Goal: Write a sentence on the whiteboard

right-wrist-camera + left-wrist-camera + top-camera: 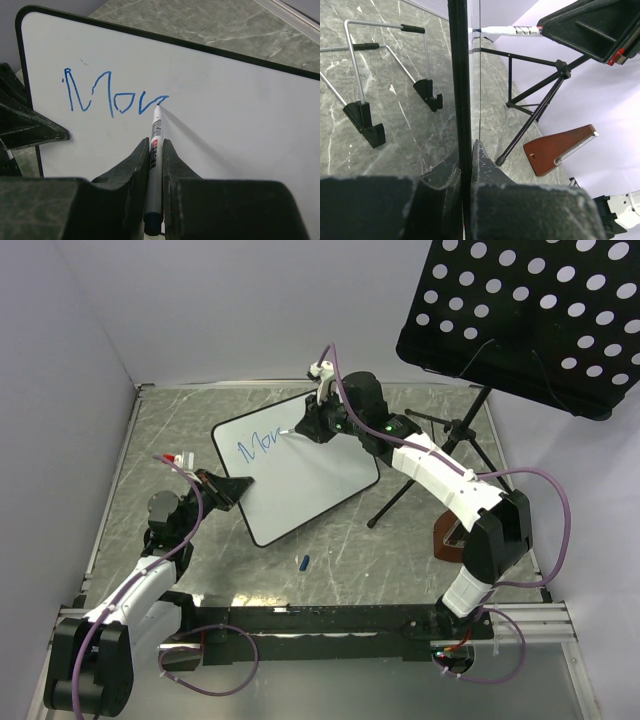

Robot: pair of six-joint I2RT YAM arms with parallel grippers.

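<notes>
The whiteboard (310, 485) lies tilted in the middle of the table, white with a thin black rim. Blue letters of the sentence (257, 445) reading roughly "Mov" run along its top left (112, 97). My left gripper (236, 489) is shut on the board's left edge; the left wrist view has the black rim (459, 75) clamped between the fingers (466, 162). My right gripper (156, 146) is shut on a white marker (155, 132). The marker's tip touches the board (240, 130) at the end of the last blue stroke. From above, the right gripper (303, 427) sits over the board's upper edge.
A black perforated music-stand panel (520, 320) overhangs the back right, its tripod legs (440, 455) standing on the table. A brown wooden metronome (452, 536) stands by the right arm. A small blue cap (303, 562) lies in front of the board. A wire easel (385, 60) sits behind it.
</notes>
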